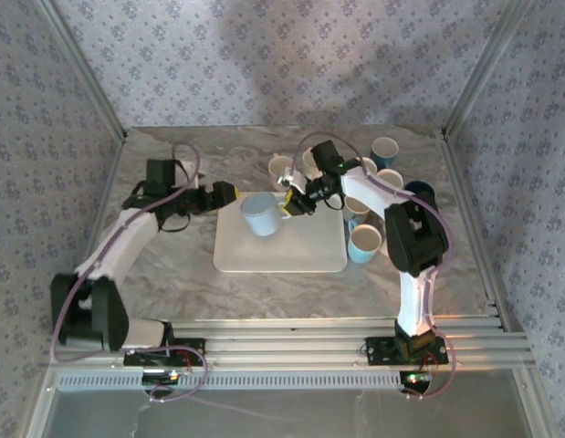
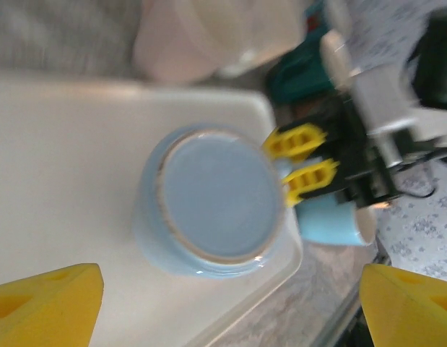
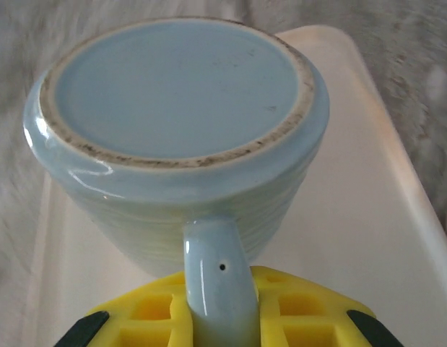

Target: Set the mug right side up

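Note:
A light blue ribbed mug (image 1: 261, 213) is held bottom up above the left part of the white tray (image 1: 282, 255). Its unglazed foot ring and flat base (image 3: 180, 94) face upward, and its mouth is hidden. My right gripper (image 3: 217, 311) is shut on the mug's handle (image 3: 212, 267), with a yellow pad on each side of it. It reaches in from the mug's right (image 1: 289, 206). My left gripper (image 1: 229, 193) hovers just left of the mug, its yellow fingertips (image 2: 46, 303) spread wide and nothing between them. The mug's base (image 2: 217, 199) lies ahead of it.
Several other mugs stand behind and to the right of the tray: a white one (image 1: 280, 167), a blue one (image 1: 384, 149), a light blue one (image 1: 364, 242). Patterned walls close the table on three sides. A metal rail (image 1: 291, 328) runs along the near edge.

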